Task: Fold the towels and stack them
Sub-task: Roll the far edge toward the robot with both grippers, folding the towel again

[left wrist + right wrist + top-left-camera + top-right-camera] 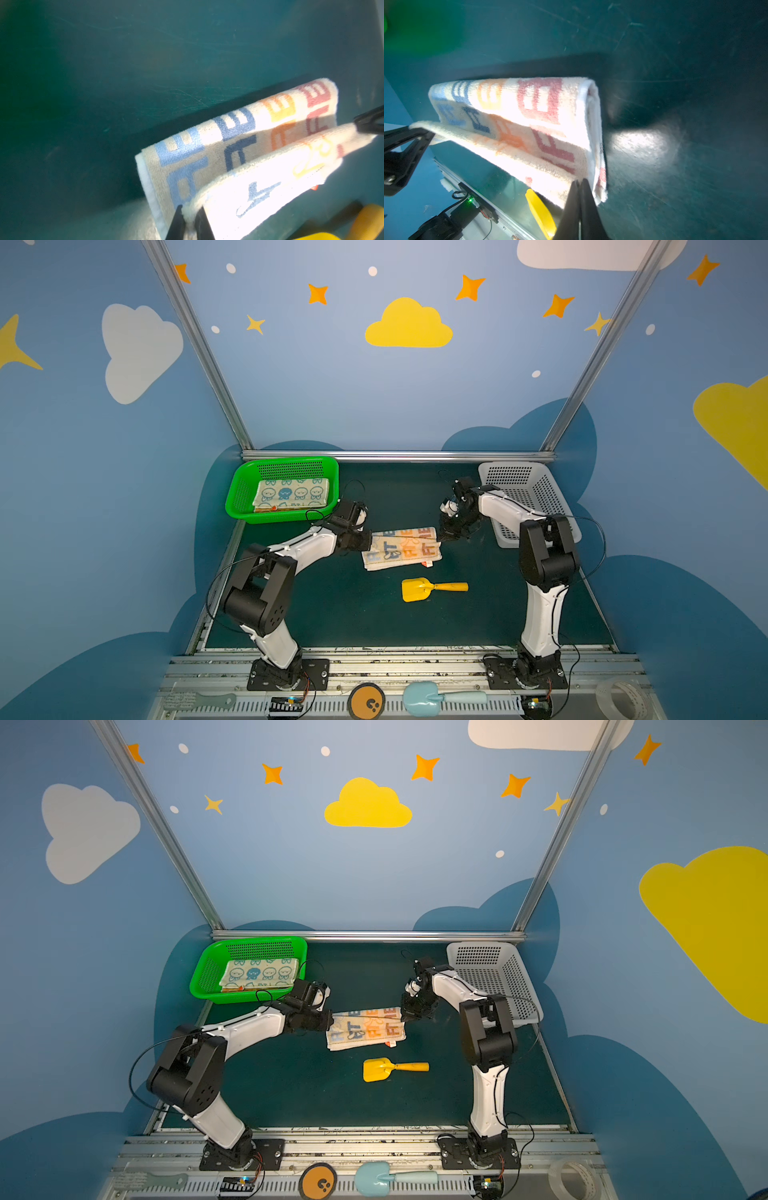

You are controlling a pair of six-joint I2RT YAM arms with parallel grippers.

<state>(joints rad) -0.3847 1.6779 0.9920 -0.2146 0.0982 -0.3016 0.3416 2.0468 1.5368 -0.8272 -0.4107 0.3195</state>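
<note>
The cream towel with blue and orange block letters (pixel 401 549) (pixel 365 1029) lies folded mid-table, its upper layer lifted along one edge. My left gripper (pixel 368 540) (pixel 190 209) is shut on that layer's left corner, cloth bunched between its fingers. At the opposite corner my right gripper (pixel 440 536) (pixel 579 181) is shut on the same layer. A folded cream-blue towel with blue faces (pixel 291 493) lies in the green basket (pixel 286 462), with an orange towel's edge (pixel 266 509) showing beneath it.
A yellow toy shovel (pixel 432 588) lies just in front of the letter towel. A white basket (pixel 528 497) stands at the back right behind the right arm. On the front rail are a blue scoop (pixel 440 697), an orange disc (pixel 365 701) and a tape roll (pixel 623 697).
</note>
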